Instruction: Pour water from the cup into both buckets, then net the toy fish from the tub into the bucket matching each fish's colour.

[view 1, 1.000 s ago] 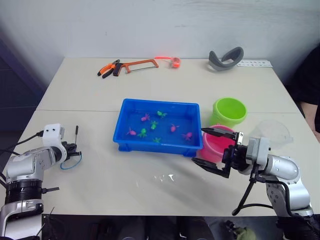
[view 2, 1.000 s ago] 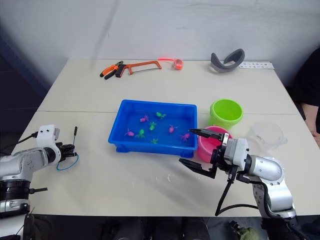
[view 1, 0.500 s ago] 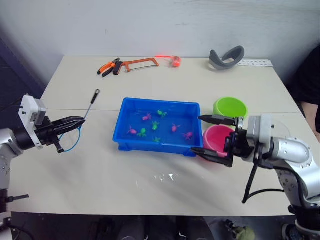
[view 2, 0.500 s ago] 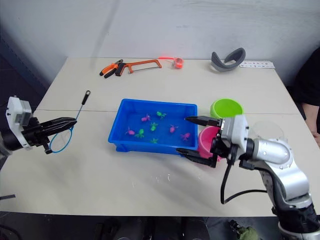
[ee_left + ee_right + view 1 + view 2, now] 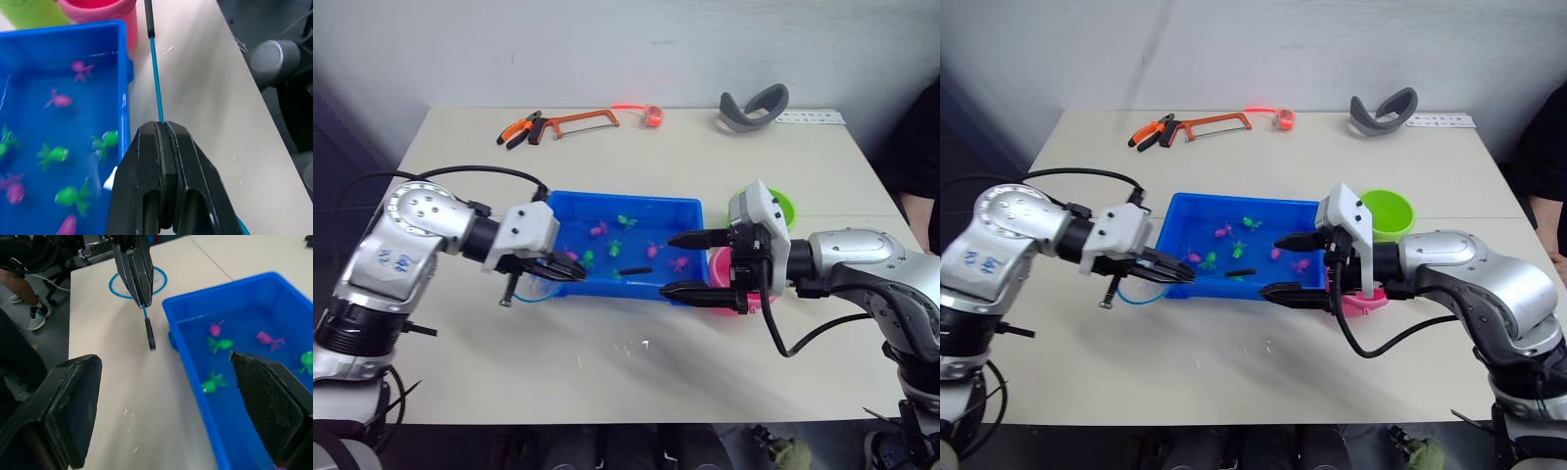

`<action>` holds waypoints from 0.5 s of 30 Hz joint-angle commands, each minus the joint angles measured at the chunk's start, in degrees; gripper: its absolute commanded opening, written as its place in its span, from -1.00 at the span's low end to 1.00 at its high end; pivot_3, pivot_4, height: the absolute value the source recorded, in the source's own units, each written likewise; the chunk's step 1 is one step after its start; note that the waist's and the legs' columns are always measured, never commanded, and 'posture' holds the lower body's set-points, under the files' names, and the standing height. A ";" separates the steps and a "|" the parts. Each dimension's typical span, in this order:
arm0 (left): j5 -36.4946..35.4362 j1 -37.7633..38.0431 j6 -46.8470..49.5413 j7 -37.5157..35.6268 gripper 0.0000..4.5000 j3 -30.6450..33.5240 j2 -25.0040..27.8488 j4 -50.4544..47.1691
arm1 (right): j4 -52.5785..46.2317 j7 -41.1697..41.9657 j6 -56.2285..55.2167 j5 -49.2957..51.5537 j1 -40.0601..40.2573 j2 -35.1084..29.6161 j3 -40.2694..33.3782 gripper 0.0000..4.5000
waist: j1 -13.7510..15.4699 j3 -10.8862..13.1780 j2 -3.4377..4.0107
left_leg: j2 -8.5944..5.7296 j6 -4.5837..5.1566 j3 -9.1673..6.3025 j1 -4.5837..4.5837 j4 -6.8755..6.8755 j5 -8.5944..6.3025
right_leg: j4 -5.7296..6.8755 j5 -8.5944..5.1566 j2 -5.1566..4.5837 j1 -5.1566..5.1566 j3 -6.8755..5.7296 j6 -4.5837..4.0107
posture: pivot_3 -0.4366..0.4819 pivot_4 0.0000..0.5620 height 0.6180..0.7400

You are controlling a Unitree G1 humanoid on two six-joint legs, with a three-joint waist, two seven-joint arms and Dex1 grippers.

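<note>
The table [image 5: 636, 372] carries the blue tub [image 5: 690, 211], with the pink bucket [image 5: 1371, 299] and green bucket [image 5: 1393, 211] at its right end. Half a second ago the left arm hung at the table's side and the right gripper was already at the tub's right end; now they meet at the tub's near rim. The left gripper [image 5: 164, 147], jaws pressed together on the net [image 5: 139, 284], offers its handle to the right gripper [image 5: 690, 264], jaws spread wide: likely a handover before scooping the toy fish [image 5: 58, 154].
</note>
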 commanded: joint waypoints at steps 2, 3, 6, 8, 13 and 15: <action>2.70 -3.25 -0.55 1.83 -0.97 -3.03 -4.08 -1.65 | -2.47 -1.55 1.31 -0.76 -1.61 2.07 2.44 1.00 | 0.00 0.04 -0.07 | 0.01 0.01 -0.01 -0.02 0.08 0.01 | 0.04 0.01 -0.01 0.00 0.01 0.01 | -0.05 -0.47 1.00; 2.89 -3.85 0.04 2.25 -0.97 -3.35 -4.92 -1.57 | -2.42 -2.53 1.75 -1.02 -1.81 3.16 3.09 1.00 | 0.01 0.04 -0.08 | 0.01 0.01 -0.03 -0.03 0.15 0.01 | 0.08 0.01 -0.01 0.00 0.01 0.02 | -0.05 -0.47 1.00; 4.52 -4.84 -0.66 1.99 -0.97 -4.37 -5.61 -0.86 | -2.30 -3.45 2.37 -1.82 -2.07 4.65 4.42 1.00 | -0.04 0.06 -0.08 | 0.02 0.01 -0.04 -0.04 0.25 0.01 | 0.16 0.01 -0.01 0.00 0.02 0.02 | -0.05 -0.47 1.00; 4.56 -5.27 -0.44 2.38 -0.97 -4.28 -6.42 -0.44 | -2.30 -3.31 2.81 -2.20 -2.10 4.94 5.07 1.00 | -0.01 0.06 -0.08 | 0.01 0.01 -0.06 -0.05 0.35 0.01 | 0.24 0.01 -0.02 0.00 0.02 0.02 | -0.05 -0.47 1.00; 5.77 -5.96 -1.17 2.25 -0.97 -4.58 -7.35 -0.27 | -1.61 -4.33 4.02 -2.56 -2.74 6.13 5.03 1.00 | 0.00 0.06 -0.08 | 0.02 0.02 -0.20 -0.26 0.67 0.00 | 0.36 0.01 -0.06 -0.06 -0.05 0.02 | -0.05 -0.47 1.00; 6.12 -6.03 -0.90 2.50 -0.97 -4.60 -7.59 -0.43 | -1.37 -4.27 4.56 -2.85 -3.06 6.06 5.17 1.00 | 0.00 0.06 -0.08 | 0.02 0.03 -0.23 -0.45 0.80 0.00 | 0.45 0.02 -0.06 -0.23 -0.07 0.03 | -0.05 -0.47 1.00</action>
